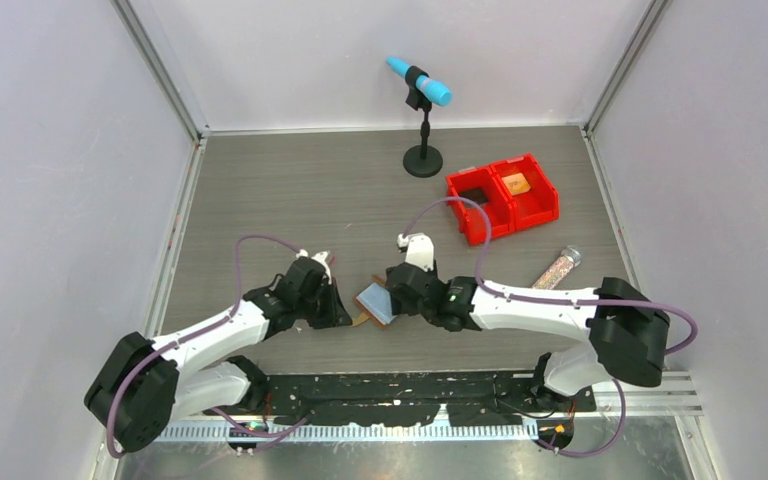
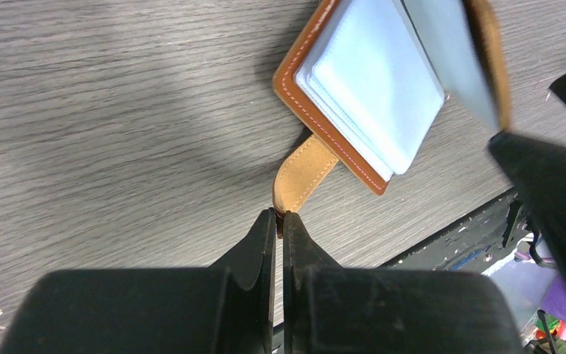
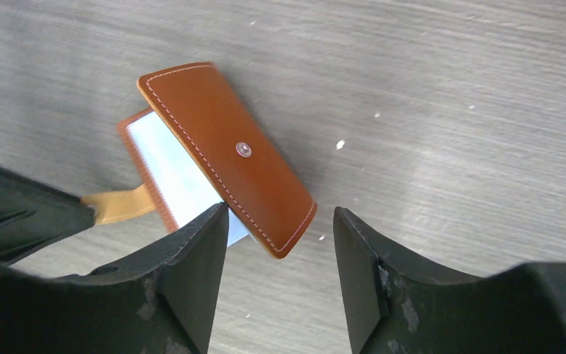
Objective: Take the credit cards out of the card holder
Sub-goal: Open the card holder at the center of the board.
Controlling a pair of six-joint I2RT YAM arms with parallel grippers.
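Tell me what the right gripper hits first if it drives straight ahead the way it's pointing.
The card holder: the corner of its lifted brown cover sits between the right gripper's open fingers, so that cover comes first. Depth is unclear; one finger may brush the pale inner panel too.

Grey wood-grain table (image 1: 290,190): card holder (image 1: 377,303), red bins (image 1: 482,228), mic stand (image 1: 422,160), glitter tube (image 1: 557,268).

your left arm (image 1: 210,335) stretched in low toward centre, left gripper (image 2: 280,220) pinched tight on the card holder's (image 2: 372,81) tab (image 2: 304,173), right arm (image 1: 540,300) reaching in opposite it, right gripper (image 3: 280,215) tipped down, fingers (image 3: 191,280) standing apart
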